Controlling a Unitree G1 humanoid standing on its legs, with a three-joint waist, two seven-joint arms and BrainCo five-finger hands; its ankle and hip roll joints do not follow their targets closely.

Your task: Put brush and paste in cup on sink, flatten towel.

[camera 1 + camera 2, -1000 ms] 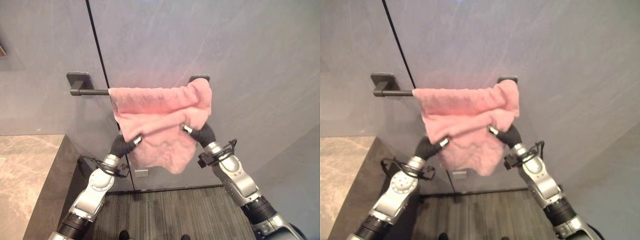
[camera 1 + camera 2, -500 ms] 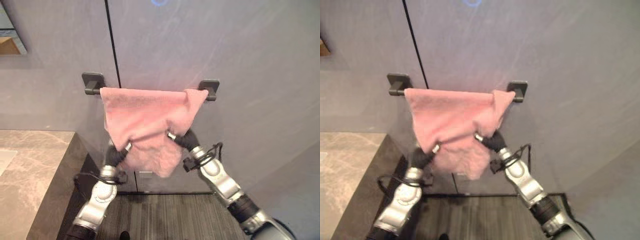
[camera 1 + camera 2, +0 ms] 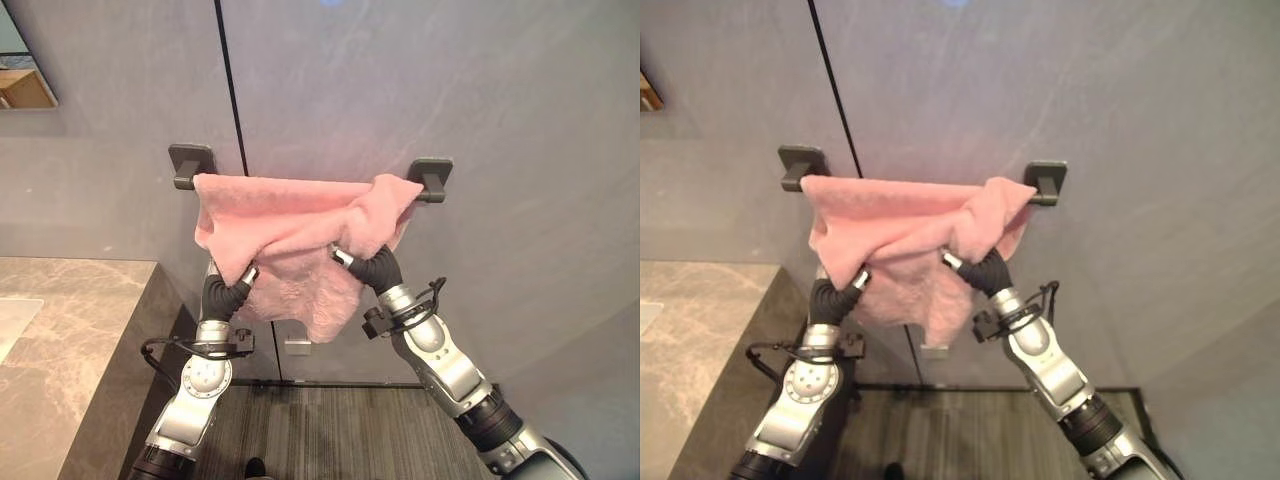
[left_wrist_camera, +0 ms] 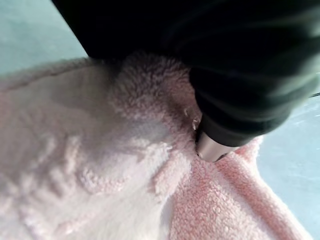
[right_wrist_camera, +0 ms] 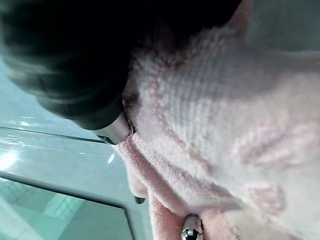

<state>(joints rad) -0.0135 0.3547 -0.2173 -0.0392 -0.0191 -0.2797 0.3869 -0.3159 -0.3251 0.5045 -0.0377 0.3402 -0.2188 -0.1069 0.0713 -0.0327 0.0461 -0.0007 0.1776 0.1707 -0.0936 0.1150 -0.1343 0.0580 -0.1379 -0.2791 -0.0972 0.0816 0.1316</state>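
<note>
The towel hangs bunched on the rail. It looks soft and limp, best pulled by its corners. Left hand and right hand are buried in cloth; whether their fingers grip cannot be told.

dark wall rail carries bunched pink towel.

Hanging bunched over the dark wall bar, pink towel covering nearly the whole rail between the two brackets and blocking any reach to the wall behind it. Left hand and right hand both sitting buried in the cloth's lower folds, crowding the middle. Stone counter standing at the near left, hemming in the left arm's side. Lying open: bare grey wall to the right of the far bracket, and floor below the towel.
</note>
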